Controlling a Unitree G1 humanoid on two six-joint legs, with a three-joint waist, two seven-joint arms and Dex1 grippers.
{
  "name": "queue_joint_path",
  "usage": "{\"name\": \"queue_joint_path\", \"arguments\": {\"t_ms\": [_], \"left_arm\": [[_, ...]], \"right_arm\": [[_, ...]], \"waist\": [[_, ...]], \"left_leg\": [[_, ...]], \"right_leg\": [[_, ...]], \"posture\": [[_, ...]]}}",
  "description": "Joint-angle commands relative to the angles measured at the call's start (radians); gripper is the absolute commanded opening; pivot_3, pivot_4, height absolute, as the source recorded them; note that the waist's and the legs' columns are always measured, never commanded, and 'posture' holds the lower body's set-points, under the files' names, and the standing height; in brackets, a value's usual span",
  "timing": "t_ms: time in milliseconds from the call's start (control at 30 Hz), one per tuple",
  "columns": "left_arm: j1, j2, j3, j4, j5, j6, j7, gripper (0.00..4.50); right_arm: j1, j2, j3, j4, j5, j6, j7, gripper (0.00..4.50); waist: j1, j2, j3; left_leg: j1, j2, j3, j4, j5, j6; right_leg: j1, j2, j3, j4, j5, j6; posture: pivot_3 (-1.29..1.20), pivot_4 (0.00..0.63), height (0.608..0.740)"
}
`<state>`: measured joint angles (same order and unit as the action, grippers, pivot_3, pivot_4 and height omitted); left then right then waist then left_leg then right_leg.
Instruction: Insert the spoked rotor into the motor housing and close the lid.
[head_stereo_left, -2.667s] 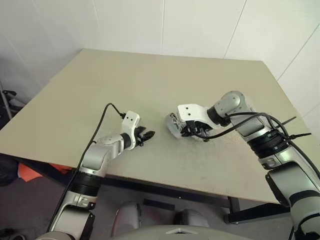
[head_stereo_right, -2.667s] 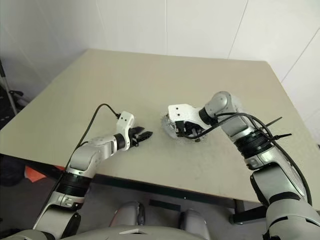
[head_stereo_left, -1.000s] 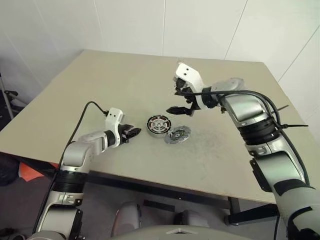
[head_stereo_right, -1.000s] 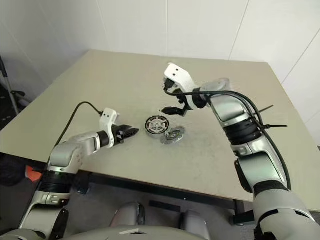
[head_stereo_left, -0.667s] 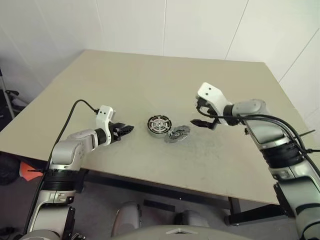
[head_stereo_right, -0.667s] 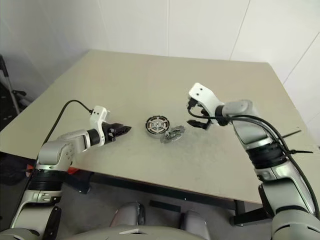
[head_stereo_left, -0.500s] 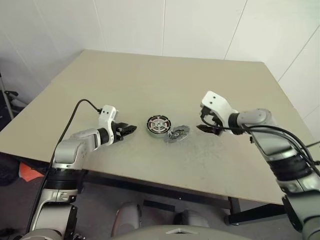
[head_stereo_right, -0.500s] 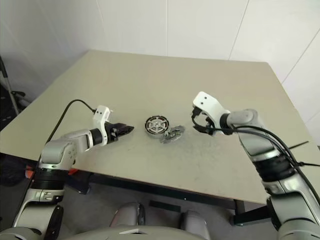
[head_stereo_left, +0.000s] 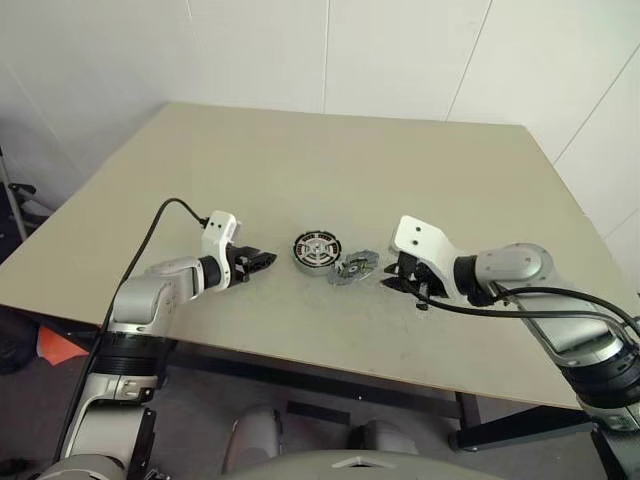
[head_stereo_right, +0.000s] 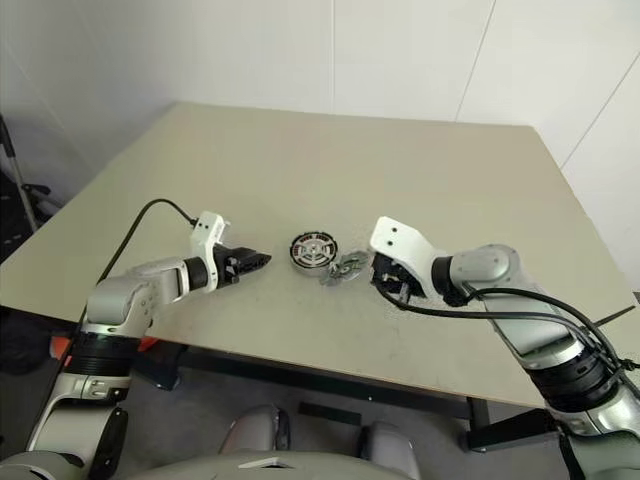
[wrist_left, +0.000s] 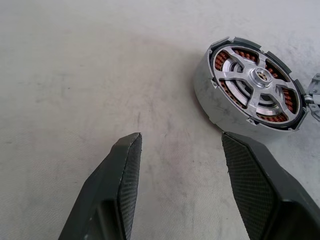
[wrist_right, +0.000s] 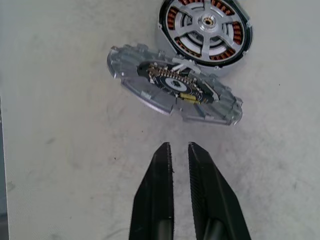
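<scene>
On the table (head_stereo_left: 300, 160), the spoked rotor (wrist_right: 206, 25) already sits inside the motor housing (wrist_left: 220, 102), while the lid (wrist_right: 172, 87) leans tilted against the housing's side. The right gripper (wrist_right: 180, 152), fingers slightly apart and empty, hovers just short of the lid. The left gripper (wrist_left: 182, 150), fingers apart, waits near the housing. Closing well likely means spreading the right fingers, taking the lid by its rim and lowering it level.

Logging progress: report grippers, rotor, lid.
Left gripper open, empty. Right gripper slightly open, empty. Rotor seated in housing. Lid off, tilted against housing.
</scene>
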<state>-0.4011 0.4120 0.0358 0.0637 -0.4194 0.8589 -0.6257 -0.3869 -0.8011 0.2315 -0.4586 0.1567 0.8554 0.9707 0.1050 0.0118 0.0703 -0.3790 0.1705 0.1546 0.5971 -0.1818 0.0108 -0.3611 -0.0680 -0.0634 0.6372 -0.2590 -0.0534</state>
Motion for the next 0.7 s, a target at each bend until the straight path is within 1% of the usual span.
{"name": "queue_joint_path", "arguments": {"t_ms": [33,300,533,700], "left_arm": [[-0.019,0.010,0.009,-0.019,0.005,-0.021,0.007,2.69],[-0.004,0.001,0.010,-0.029,0.013,-0.025,0.029,2.69],[0.001,-0.001,0.009,-0.021,0.026,-0.031,0.053,2.69],[0.002,-0.002,0.015,-0.018,0.030,-0.033,0.064,2.69]], "right_arm": [[-0.047,0.027,0.003,0.004,0.022,0.005,-0.014,0.01],[-0.115,0.099,0.030,0.053,0.039,0.012,-0.038,0.01],[-0.218,0.191,0.059,0.096,0.062,0.049,-0.059,0.01],[-0.275,0.226,0.073,0.139,0.075,0.063,-0.060,0.01]], "waist": [[0.000,0.000,0.000],[-0.001,0.000,0.000],[-0.003,0.000,0.000],[-0.002,0.000,0.000]], "left_leg": [[0.000,0.000,0.000,0.000,0.000,0.000],[-0.001,0.000,0.000,0.000,0.000,0.000],[-0.001,0.000,0.000,0.000,0.000,0.000],[-0.001,0.000,0.000,0.000,0.002,-0.003]], "right_leg": [[0.000,0.000,0.000,0.000,0.000,0.000],[-0.001,0.000,0.000,0.000,0.000,0.000],[-0.001,0.000,0.000,0.000,0.000,0.000],[-0.001,0.000,0.000,0.000,0.000,0.000]], "posture": [[0.00,0.000,0.740],[0.00,0.000,0.740],[0.00,0.000,0.740],[0.00,0.000,0.740]]}}
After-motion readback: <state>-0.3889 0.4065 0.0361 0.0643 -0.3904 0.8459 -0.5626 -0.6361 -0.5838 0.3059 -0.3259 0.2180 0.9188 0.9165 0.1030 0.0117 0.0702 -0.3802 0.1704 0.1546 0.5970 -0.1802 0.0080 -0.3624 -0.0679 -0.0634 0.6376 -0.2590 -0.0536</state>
